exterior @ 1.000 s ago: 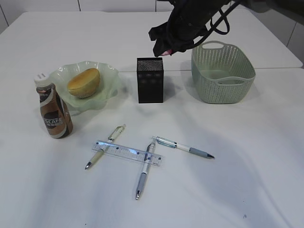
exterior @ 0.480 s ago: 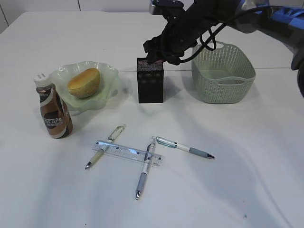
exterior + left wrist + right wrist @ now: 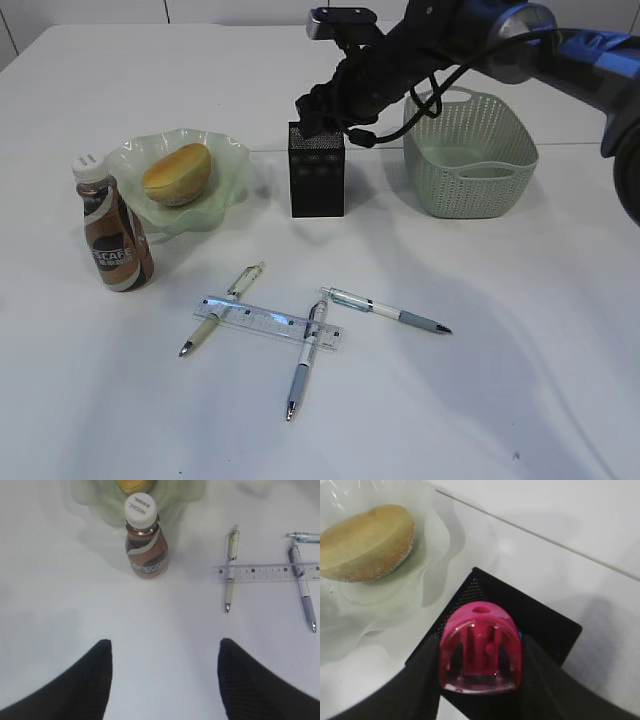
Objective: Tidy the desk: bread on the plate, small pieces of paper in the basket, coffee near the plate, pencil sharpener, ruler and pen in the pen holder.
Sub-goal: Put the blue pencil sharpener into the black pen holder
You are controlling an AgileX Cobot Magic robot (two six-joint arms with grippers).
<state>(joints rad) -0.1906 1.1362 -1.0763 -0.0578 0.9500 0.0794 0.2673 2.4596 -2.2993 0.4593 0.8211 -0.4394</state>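
Right gripper clamped on pink pencil sharpener, poised directly above black pen holder; left gripper spread wide (holding nothing) above tabletop.

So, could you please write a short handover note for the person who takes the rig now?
Right gripper: shut on the pink pencil sharpener, right above the black pen holder.
Left gripper: open, empty, over bare table.
Done: bread on the plate; coffee bottle beside the plate.
Left: release sharpener into holder; then ruler and three pens, all lying on the table.
Basket: no paper visible.
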